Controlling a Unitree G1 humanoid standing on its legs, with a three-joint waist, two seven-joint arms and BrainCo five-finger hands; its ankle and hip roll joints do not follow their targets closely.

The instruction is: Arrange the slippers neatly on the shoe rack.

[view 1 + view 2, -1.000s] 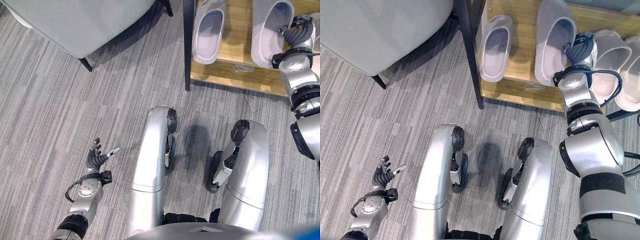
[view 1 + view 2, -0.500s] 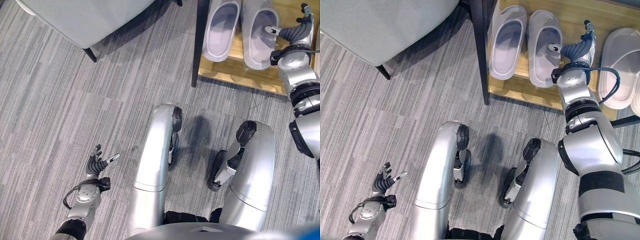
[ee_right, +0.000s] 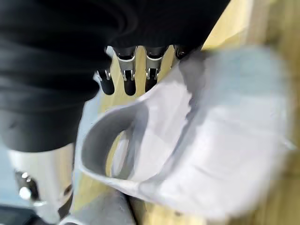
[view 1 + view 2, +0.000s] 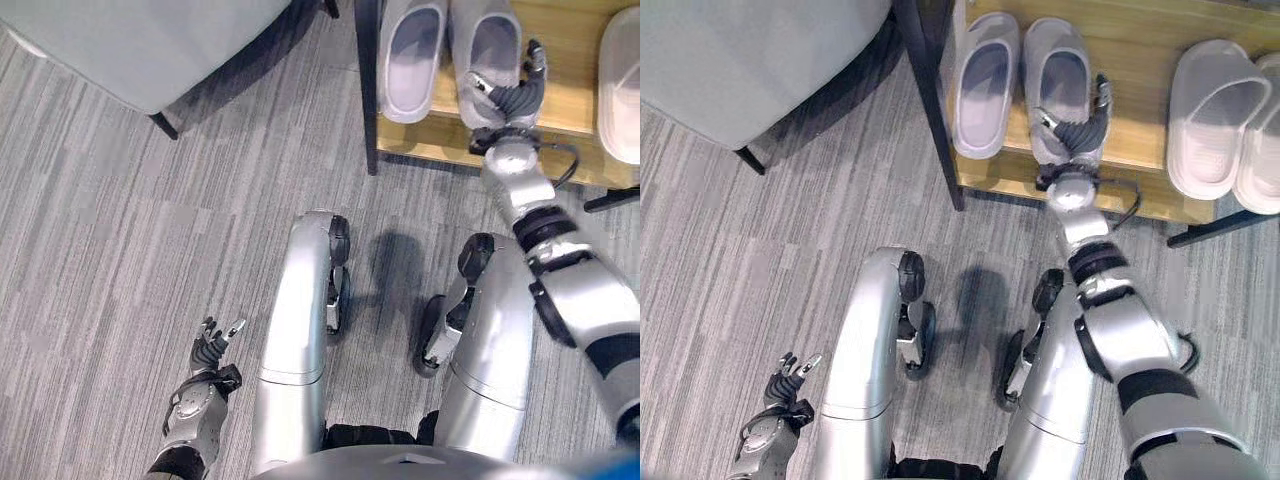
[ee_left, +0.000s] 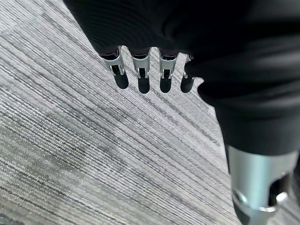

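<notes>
Wooden shoe rack (image 4: 1140, 150) holds grey slippers (image 4: 985, 85); right hand (image 4: 1072, 130) open beside them.

We read this as a home-style room: grey striped carpet (image 4: 120, 230), low wooden shoe rack (image 4: 1140, 110) holding pale slippers (image 4: 985, 85), grey upholstered chair (image 4: 150, 40) on dark legs just beside it.

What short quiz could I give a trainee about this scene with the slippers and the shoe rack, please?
1. True or false: the two grey slippers lie side by side on the wooden shoe rack.
2. Which hand is at the grey slippers? A) left B) right
3. Fill in: the left hand hangs over the ____.

Key: 1 true. 2 B, the right hand is at the heel of the nearer slipper, fingers relaxed. 3 carpet.
</notes>
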